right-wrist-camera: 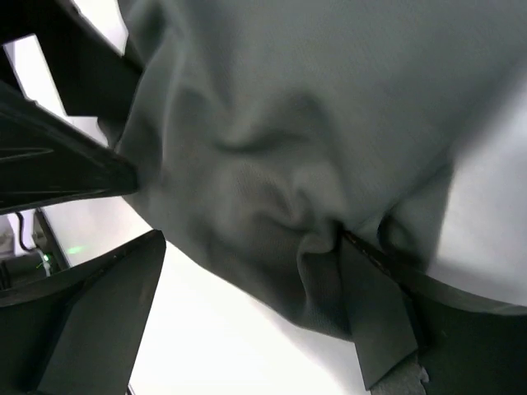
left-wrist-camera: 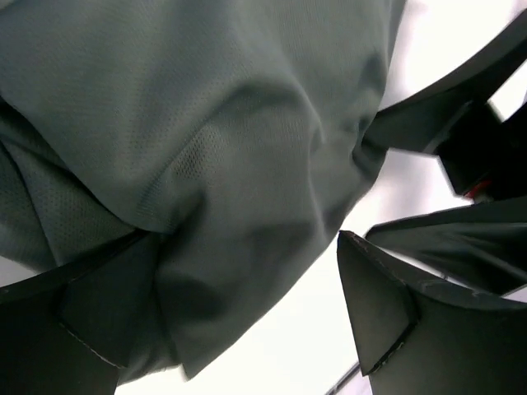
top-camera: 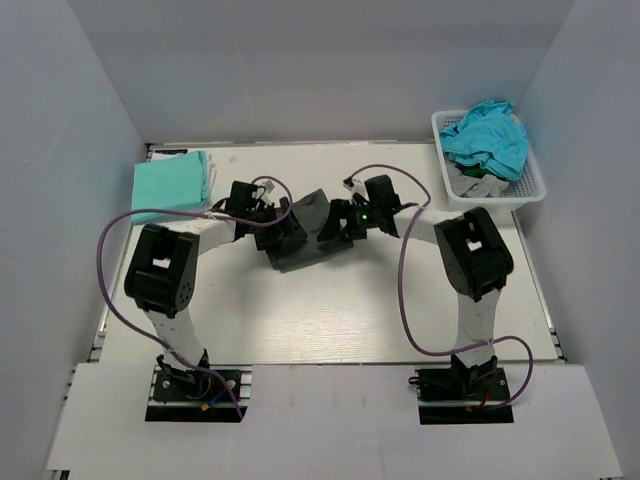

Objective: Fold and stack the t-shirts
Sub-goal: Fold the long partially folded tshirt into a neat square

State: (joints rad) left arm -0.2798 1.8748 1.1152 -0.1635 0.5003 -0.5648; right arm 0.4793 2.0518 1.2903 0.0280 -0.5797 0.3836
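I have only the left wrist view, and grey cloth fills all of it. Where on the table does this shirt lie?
Observer: The dark grey t-shirt lies bunched at the middle of the table, between the left gripper and the right gripper.
Operator: Is the right one closed on it?
Observer: No, it is open, with cloth between its fingers.
Operator: Is any shirt folded already?
Observer: Yes, a mint-green t-shirt lies folded at the far left corner.
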